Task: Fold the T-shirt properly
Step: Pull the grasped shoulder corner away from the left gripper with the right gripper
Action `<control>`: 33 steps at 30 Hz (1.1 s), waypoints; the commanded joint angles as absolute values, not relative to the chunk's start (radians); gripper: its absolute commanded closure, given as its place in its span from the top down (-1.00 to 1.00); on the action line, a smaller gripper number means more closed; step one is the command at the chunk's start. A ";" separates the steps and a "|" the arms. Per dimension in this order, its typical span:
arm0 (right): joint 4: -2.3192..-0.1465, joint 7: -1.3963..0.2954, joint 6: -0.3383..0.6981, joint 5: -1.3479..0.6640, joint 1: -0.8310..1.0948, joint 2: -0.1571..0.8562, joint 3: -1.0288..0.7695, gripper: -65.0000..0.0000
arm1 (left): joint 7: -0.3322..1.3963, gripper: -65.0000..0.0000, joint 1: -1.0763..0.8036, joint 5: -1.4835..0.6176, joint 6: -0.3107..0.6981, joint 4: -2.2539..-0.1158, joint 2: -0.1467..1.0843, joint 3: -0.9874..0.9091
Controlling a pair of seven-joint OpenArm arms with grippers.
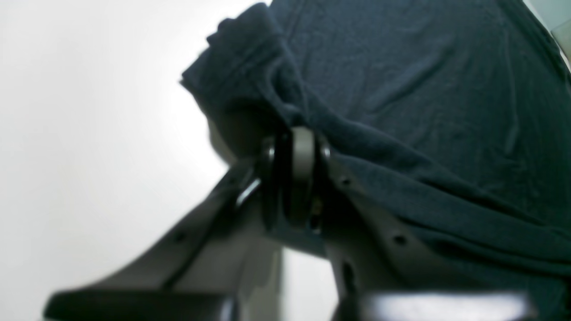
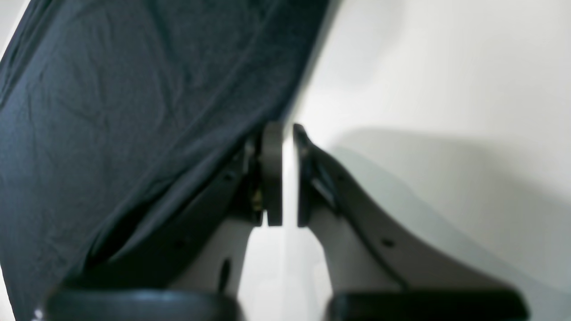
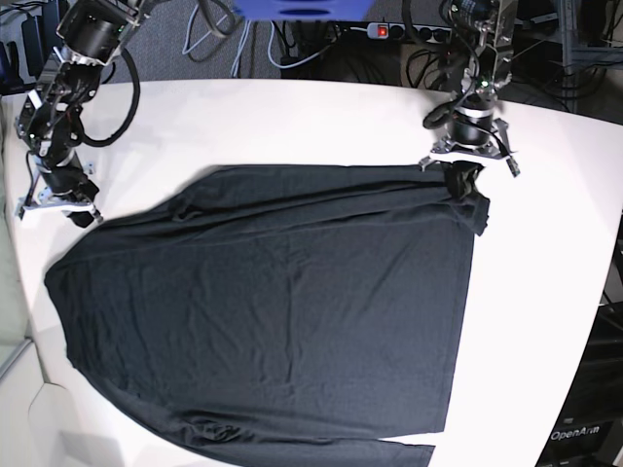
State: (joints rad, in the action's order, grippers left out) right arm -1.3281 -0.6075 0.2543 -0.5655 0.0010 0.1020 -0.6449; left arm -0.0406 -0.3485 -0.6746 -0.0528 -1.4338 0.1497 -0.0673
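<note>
The black T-shirt (image 3: 273, 311) lies spread flat on the white table (image 3: 292, 117), one sleeve folded in. At its far right corner my left gripper (image 3: 465, 180) is shut on a bunched fold of the cloth. In the left wrist view that fold wraps over the left gripper (image 1: 296, 133), and the T-shirt (image 1: 424, 89) stretches away to the right. My right gripper (image 3: 78, 216) sits at the shirt's far left edge. In the right wrist view the right gripper (image 2: 287, 127) has its jaws nearly together with a thin slit, and the T-shirt (image 2: 111, 111) edge runs into their tips.
Cables and a power strip (image 3: 380, 31) lie behind the table's far edge. The table's curved right edge (image 3: 599, 292) drops off beside a dark case (image 3: 584, 428). White table surface shows on both sides of the shirt.
</note>
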 commanded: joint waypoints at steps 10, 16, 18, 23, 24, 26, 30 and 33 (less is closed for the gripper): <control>-1.342 -0.593 0.259 -0.585 -0.012 0.093 -0.641 -0.45 | -0.064 -0.88 -0.346 -0.668 -0.044 -1.454 0.156 -0.068; -1.342 -0.593 0.263 -0.587 -0.018 0.079 -0.647 -0.15 | -0.064 -0.88 -0.346 -0.667 -0.044 -1.451 0.156 -0.068; -1.342 -0.593 0.263 -0.587 -0.024 0.073 -0.647 -0.15 | -0.064 -0.88 -0.346 -0.667 -0.044 -1.449 0.156 -0.068; -1.334 -0.618 0.263 -0.587 -0.051 0.051 -0.648 -0.14 | -0.064 -0.88 -0.346 -0.667 -0.044 -1.452 0.156 -0.067; -1.334 -0.627 0.263 -0.587 -0.064 0.045 -0.648 -0.14 | -0.064 -0.88 -0.346 -0.667 -0.044 -1.452 0.156 -0.067; -1.333 -0.647 0.260 -0.587 -0.071 0.044 -0.648 -0.14 | -0.064 -0.88 -0.346 -0.667 -0.044 -1.452 0.156 -0.067; -1.333 -0.641 0.257 -0.587 -0.073 0.027 -0.650 -0.14 | -0.064 -0.88 -0.346 -0.670 -0.044 -1.452 0.156 -0.067; -1.333 -0.639 0.257 -0.587 -0.073 0.024 -0.654 -0.14 | -0.064 -0.88 -0.346 -0.670 -0.044 -1.452 0.156 -0.067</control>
State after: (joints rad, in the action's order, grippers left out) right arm -1.3159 -0.6544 0.2539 -0.5758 -0.0574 0.0162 -0.6510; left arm -0.0406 -0.3489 -0.6712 -0.0532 -1.4334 0.1497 -0.0650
